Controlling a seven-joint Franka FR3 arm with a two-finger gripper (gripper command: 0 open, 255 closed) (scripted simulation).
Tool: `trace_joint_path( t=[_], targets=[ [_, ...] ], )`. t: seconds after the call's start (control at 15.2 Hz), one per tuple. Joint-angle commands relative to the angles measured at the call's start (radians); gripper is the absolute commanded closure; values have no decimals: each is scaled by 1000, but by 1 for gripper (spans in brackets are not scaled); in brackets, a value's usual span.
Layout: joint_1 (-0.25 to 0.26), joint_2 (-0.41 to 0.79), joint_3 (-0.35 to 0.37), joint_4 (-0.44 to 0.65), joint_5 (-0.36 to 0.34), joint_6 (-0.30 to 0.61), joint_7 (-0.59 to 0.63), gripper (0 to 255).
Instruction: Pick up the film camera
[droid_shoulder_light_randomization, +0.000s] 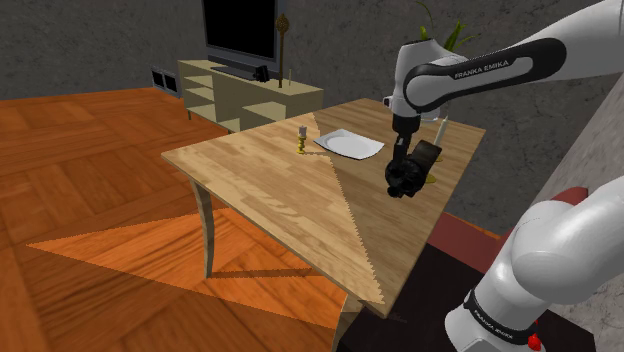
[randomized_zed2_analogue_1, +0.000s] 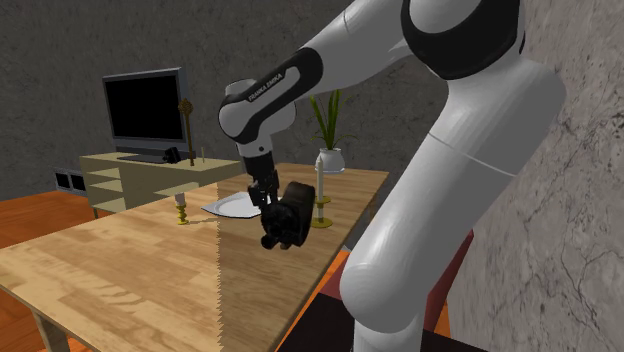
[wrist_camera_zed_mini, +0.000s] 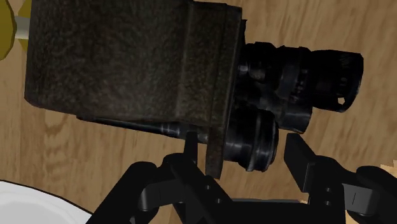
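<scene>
The film camera (droid_shoulder_light_randomization: 412, 166) is a dark boxy body with black lenses, hanging just above the wooden table (droid_shoulder_light_randomization: 262, 188) near its edge on the shoulder view's right. My black gripper (droid_shoulder_light_randomization: 399, 160) comes down onto it from above and is shut on it. In the wrist view the fingers (wrist_camera_zed_mini: 191, 147) clasp the lens end of the camera (wrist_camera_zed_mini: 127, 63), whose body stretches away from them over the wood. In the second exterior view the camera (randomized_zed2_analogue_1: 287, 222) hangs tilted under the gripper (randomized_zed2_analogue_1: 268, 205), clear of the tabletop (randomized_zed2_analogue_1: 120, 270).
A white plate (droid_shoulder_light_randomization: 349, 145) lies just beyond the camera, and a small yellow candlestick (droid_shoulder_light_randomization: 301, 139) stands further to the shoulder view's left. A taller candle (randomized_zed2_analogue_1: 320, 198) and a potted plant (randomized_zed2_analogue_1: 329, 150) stand near the far edge. A cabinet (droid_shoulder_light_randomization: 247, 96) with a television (droid_shoulder_light_randomization: 240, 28) is behind.
</scene>
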Motion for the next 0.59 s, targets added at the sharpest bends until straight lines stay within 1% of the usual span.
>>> trace_joint_path(
  t=[0.0,0.53],
  targets=[
    [0,-5,1,22,2,-25,-7,255],
    [4,-26,14,112,15,-134,-26,255]
  ],
)
